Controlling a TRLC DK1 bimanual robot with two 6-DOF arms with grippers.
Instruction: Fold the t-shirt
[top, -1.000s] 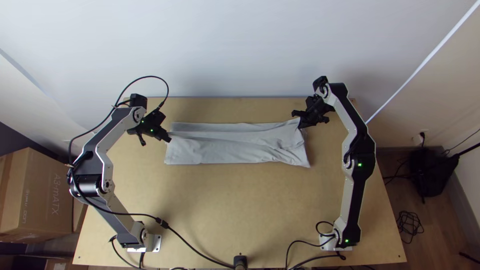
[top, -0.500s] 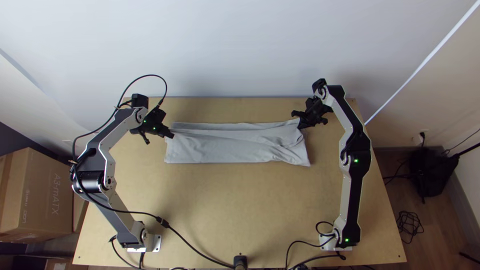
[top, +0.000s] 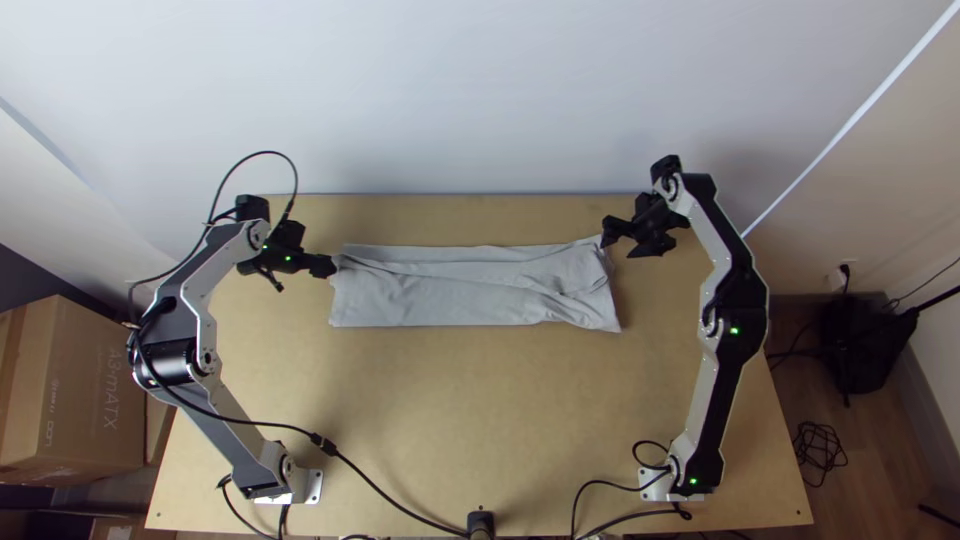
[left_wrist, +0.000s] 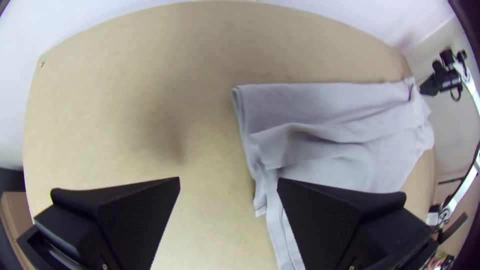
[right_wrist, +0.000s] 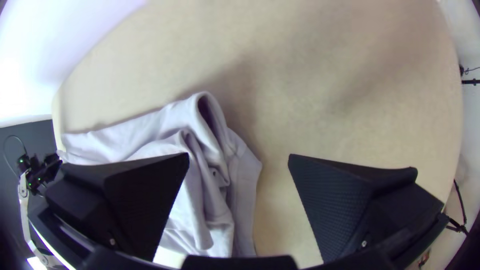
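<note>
T-shirt lay w/ long axis btwn L fingers & R fingers, each near own short end, both wide apart, holding nothing.

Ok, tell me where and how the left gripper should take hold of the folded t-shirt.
I'd grip the t-shirt by its left short end, bringing the left gripper in from the left. The shirt lies as a long strip, and that end shows stacked layers in a fairly straight edge; the right end is rumpled, likely harder to pinch evenly.
</note>
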